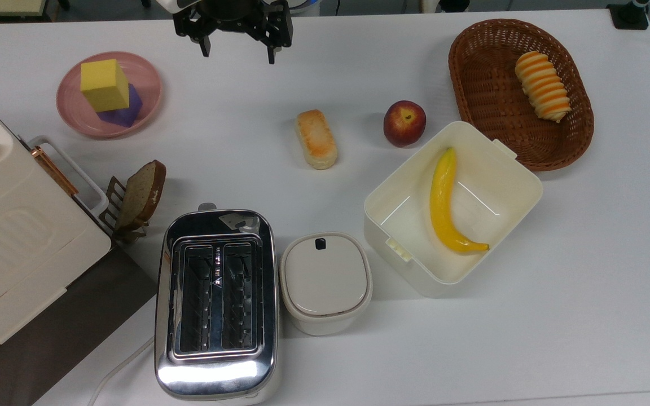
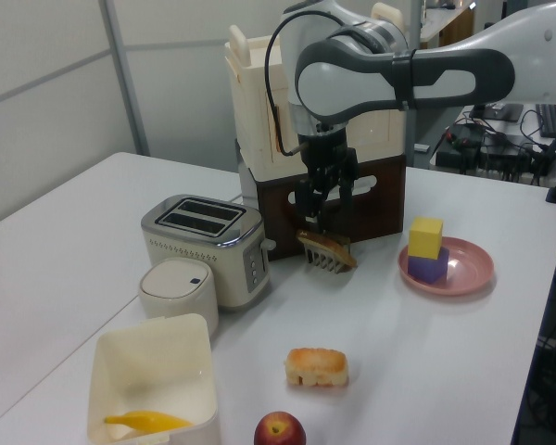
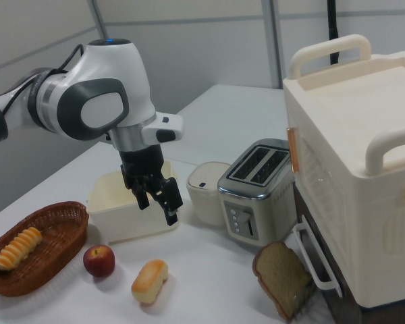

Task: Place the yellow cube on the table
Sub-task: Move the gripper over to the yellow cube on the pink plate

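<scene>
On the round pink plate (image 1: 71,107), the matte yellow foam cube (image 1: 105,84) is sitting right on top of a purple cube (image 1: 124,113), a little stack of two, so that's where the job begins. The black two-finger gripper (image 1: 238,54) hangs over bare table to the plate's right in the top view, fingers spread apart and holding nothing. My read: it needs to travel across to the plate, come straight down over the yellow cube and pinch its flat sides high enough that the purple one below isn't nudged, then lift clear before carrying it off. The smooth white tabletop (image 1: 359,73) to the right of the plate in the top view looks like the easy landing spot. Below the plate in the top view, a slice of brown bread in a small rack (image 1: 139,197) and a cream box with a handle (image 1: 14,225) crowd that side, so best avoid going that way.
</scene>
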Robot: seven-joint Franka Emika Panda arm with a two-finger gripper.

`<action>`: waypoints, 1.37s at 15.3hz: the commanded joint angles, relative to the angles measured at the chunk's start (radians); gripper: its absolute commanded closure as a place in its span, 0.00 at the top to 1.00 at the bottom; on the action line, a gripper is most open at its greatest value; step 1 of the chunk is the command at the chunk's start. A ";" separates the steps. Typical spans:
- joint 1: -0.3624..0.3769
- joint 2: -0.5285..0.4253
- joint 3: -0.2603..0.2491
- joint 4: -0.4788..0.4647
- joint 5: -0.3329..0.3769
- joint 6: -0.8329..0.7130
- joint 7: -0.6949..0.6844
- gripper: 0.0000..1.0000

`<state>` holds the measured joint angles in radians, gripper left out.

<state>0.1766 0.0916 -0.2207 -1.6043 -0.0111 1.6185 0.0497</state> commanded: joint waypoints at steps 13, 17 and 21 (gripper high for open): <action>0.032 0.060 -0.003 -0.036 0.003 0.004 0.003 1.00; 0.007 0.043 -0.115 -0.025 -0.003 -0.005 -0.121 1.00; 0.007 0.051 -0.291 -0.034 -0.004 0.004 -0.377 1.00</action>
<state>0.1748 0.1605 -0.4003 -1.6090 -0.0125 1.6025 -0.1640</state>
